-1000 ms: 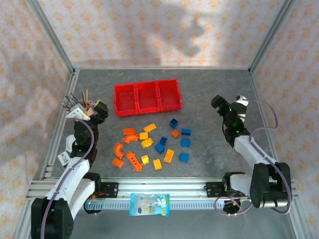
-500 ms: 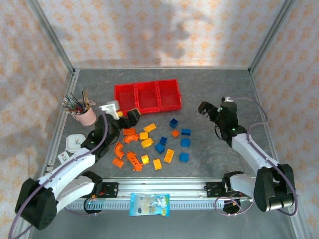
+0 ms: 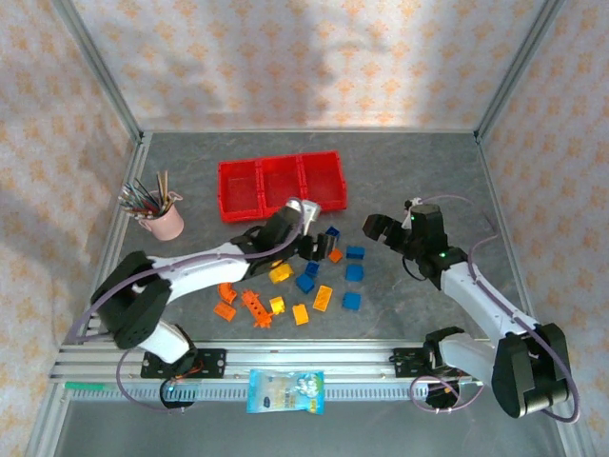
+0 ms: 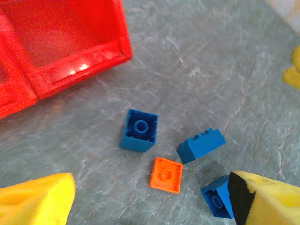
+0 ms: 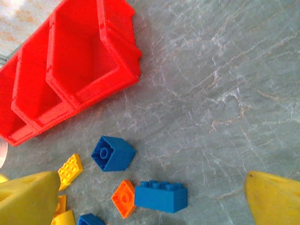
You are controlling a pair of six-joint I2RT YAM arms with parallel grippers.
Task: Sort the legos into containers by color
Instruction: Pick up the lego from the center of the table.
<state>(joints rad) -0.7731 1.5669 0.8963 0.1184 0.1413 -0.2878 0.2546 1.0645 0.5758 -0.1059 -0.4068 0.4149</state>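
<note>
Three joined red containers (image 3: 281, 186) stand at the back centre, all empty as far as I can see. The legos (image 3: 304, 283) lie scattered in front of them: blue ones to the right, yellow-orange (image 3: 323, 298) in the middle, orange (image 3: 225, 290) to the left. My left gripper (image 3: 319, 248) hovers open over the pile's far edge. A flat orange brick (image 4: 166, 174) lies between its yellow fingers (image 4: 37, 201), untouched, with blue bricks (image 4: 139, 130) beside it. My right gripper (image 3: 381, 231) is open too, just right of a long blue brick (image 5: 161, 196) and a blue cube (image 5: 112, 153).
A pink cup of pens (image 3: 162, 217) stands at the left. A blue-and-white snack packet (image 3: 285, 391) lies on the front rail. Metal frame posts and patterned walls close in the grey table (image 3: 419, 162). The container corner (image 4: 119, 47) is close to my left gripper.
My left arm has swung from beside the pink cup across to the pile's far edge, its jaws narrowing a little. My right arm has reached left toward the blue bricks.
</note>
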